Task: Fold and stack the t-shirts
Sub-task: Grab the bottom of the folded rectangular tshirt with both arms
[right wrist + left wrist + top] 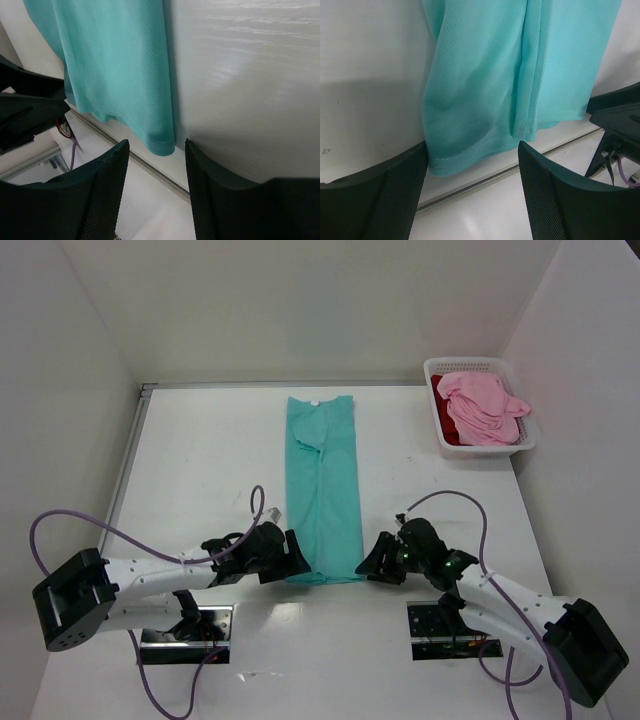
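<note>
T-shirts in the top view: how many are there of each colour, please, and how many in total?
Teal t-shirt: 1, flat on the table
Light pink t-shirt: 1, in the white basket
Dark red t-shirt: 1, mostly hidden under the pink one
Total: 3

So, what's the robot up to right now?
Left gripper and right gripper open, each straddling a near corner of the teal shirt. Shirt flat, folded into a long strip. Pink shirt in the white basket, far right. Nothing blocking.
</note>
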You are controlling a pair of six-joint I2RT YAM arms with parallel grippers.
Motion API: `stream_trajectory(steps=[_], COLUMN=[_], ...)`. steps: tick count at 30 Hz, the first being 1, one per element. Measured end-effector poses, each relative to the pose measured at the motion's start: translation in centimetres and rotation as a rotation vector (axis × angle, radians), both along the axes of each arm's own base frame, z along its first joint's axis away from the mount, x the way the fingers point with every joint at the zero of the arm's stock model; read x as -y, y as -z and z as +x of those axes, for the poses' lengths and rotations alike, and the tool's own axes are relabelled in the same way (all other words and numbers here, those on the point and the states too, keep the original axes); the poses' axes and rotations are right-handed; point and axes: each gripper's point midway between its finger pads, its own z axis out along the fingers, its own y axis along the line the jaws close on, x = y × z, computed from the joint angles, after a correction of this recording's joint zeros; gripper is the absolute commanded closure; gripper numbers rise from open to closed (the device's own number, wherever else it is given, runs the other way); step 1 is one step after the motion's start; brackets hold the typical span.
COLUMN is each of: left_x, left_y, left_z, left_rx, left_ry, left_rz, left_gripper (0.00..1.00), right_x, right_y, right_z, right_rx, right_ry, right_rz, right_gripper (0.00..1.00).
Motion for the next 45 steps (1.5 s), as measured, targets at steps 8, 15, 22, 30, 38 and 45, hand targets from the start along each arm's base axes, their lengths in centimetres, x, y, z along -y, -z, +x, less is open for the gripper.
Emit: stream_trajectory(steps=[8,15,22,30,38,45], left_x=[-0.1,-0.1,-0.2,-0.3,-2.2,-2.8], left_y=[0.1,0.4,0.6,0.3,0.4,0.7], left_z=[0.1,0.2,0.2,0.1,-1.1,-1.4], left_rx=[-0.003,-0.01,-0.013,-0.021,-0.035,-0.042], left_ry=[-0.014,-0.027,-0.031,-0.053,-0.083,-0.1], left_rz=[0.003,0.01,0.018,0.005,0.003,-0.007], left_gripper=[0.28,0.33,0.39,0.25,0.34,0.37], right_x=[-0.7,-0.6,-0.5,-1.5,-1.8,-1.7], right_y=[0.2,0.5,0.7,0.8,0.7,0.8], right_z=[-0.3,-0.1,0.3,0.3,0.9,1.0], right_rx=[-0.005,-0.009,0.001,-0.003,0.012,0.018], right_ry=[-0.028,-0.016,-0.002,-0.035,-0.029,-0.023], right_rz=[0.003,-0.009,-0.02,-0.037,-0.059,-0.065], right_gripper=[0.51,0.61,0.67,0.67,0.66,0.68])
